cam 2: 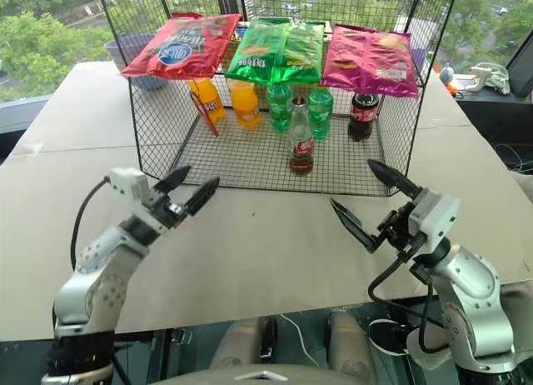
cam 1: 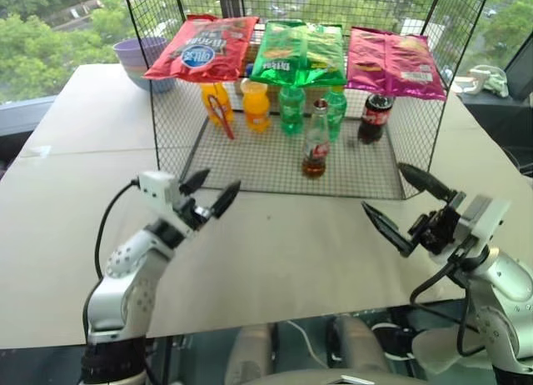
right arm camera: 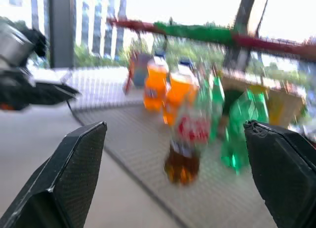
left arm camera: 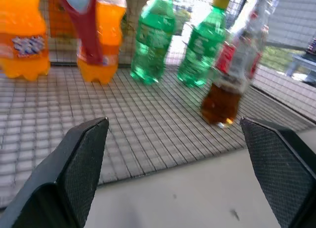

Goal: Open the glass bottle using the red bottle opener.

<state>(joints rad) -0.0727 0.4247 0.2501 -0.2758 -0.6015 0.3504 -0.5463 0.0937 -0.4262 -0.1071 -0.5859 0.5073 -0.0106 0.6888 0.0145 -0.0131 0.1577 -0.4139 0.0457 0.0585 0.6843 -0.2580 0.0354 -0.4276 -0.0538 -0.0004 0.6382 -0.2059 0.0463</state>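
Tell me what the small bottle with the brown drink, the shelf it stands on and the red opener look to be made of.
The glass bottle: clear glass by its look, see-through above the brown drink, glossy, red label. The shelf: thin metal wire in a fine grid, likely coated grey. The red bottle opener: smooth, evenly red, hanging in front of an orange bottle; plastic or painted metal, I cannot tell which.

I see a black wire mesh cage (cam 1: 391, 143) on the beige table (cam 1: 75, 193), with red (cam 1: 202, 47), green (cam 1: 300, 52) and pink (cam 1: 393, 62) chip bags lying on top. Inside stand two orange soda bottles (cam 1: 256, 106), two green plastic bottles (cam 1: 291, 110) and a dark cola bottle with a red cap (cam 1: 375, 118).
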